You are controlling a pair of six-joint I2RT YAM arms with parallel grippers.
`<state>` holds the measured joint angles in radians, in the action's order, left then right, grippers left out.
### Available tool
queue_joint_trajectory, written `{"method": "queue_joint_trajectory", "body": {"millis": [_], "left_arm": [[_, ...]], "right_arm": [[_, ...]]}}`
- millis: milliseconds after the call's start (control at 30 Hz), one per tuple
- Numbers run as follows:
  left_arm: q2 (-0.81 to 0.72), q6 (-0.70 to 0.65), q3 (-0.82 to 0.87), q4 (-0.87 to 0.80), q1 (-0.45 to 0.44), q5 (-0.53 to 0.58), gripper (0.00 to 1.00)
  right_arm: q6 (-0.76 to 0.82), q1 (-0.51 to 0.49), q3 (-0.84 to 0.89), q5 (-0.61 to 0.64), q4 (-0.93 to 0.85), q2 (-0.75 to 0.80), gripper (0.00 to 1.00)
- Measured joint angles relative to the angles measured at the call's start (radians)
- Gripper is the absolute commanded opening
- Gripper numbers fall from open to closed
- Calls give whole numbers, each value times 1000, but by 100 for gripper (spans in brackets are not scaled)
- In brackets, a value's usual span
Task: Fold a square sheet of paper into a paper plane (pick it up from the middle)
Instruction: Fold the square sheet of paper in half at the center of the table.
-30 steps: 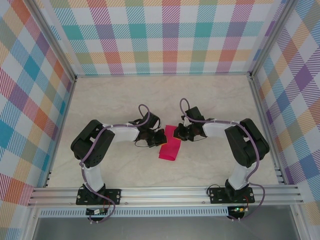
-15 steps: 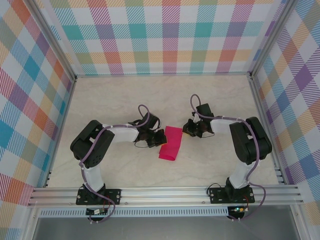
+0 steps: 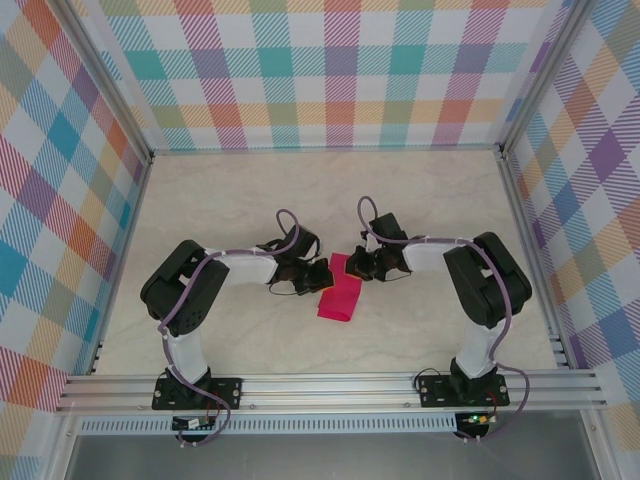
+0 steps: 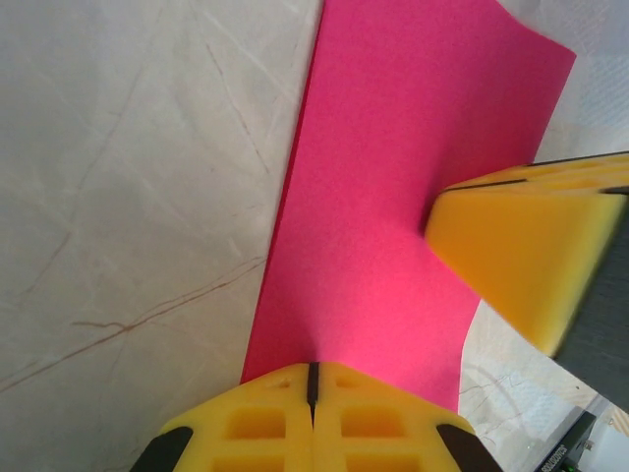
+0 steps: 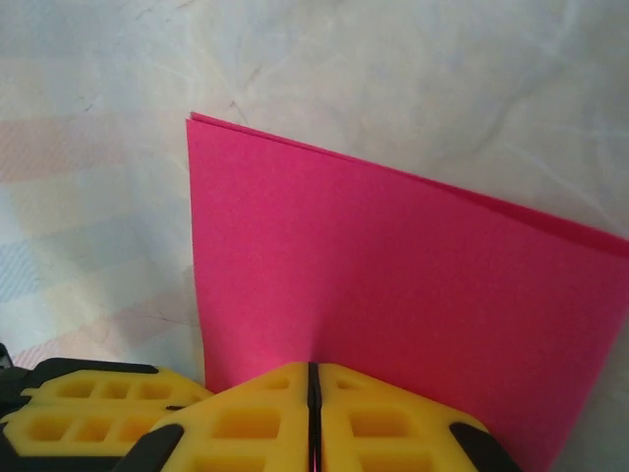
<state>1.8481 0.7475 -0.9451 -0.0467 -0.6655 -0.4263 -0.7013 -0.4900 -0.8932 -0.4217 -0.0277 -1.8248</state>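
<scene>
The square sheet of paper [image 3: 340, 298], magenta-pink, lies on the table folded double into a long rectangle; its two layers show at the edge [image 5: 393, 256]. My left gripper [image 3: 320, 275] is shut, its tip [image 4: 313, 369] resting on the sheet [image 4: 393, 197] at the left long edge. My right gripper [image 3: 358, 265] is shut too, its tip [image 5: 313, 369] on the opposite side near the far end. Its yellow fingers [image 4: 521, 246] show in the left wrist view. Whether either tip pinches paper I cannot tell. The paper plane is out of view.
The pale marbled table [image 3: 250, 190] is ringed by checked walls and an aluminium frame [image 3: 330, 385] along the near edge. Both arms bend inward toward the middle, elbows out to the sides.
The right gripper swung off the sheet to the right half a second ago and has come back onto it. The left gripper and the paper have stayed put.
</scene>
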Motion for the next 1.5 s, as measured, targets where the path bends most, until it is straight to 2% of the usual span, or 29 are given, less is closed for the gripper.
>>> {"method": "queue_joint_trajectory", "body": {"millis": [533, 700, 800, 1000, 1167, 1500], "left_arm": [[-5, 12, 19, 27, 0, 0, 2], [-5, 15, 19, 27, 0, 0, 2], [-5, 15, 19, 27, 0, 0, 2], [-5, 15, 19, 27, 0, 0, 2], [-5, 15, 19, 27, 0, 0, 2], [-4, 15, 19, 27, 0, 0, 2]], "right_arm": [[1, 137, 16, -13, 38, -2, 9], [2, 155, 17, 56, 4, 55, 9], [-18, 159, 22, 53, 1, 121, 10], [-64, 71, 47, -12, -11, 196, 7], [-127, -6, 150, -69, -17, 203, 6], [-179, -24, 227, -111, -23, 212, 6]]}}
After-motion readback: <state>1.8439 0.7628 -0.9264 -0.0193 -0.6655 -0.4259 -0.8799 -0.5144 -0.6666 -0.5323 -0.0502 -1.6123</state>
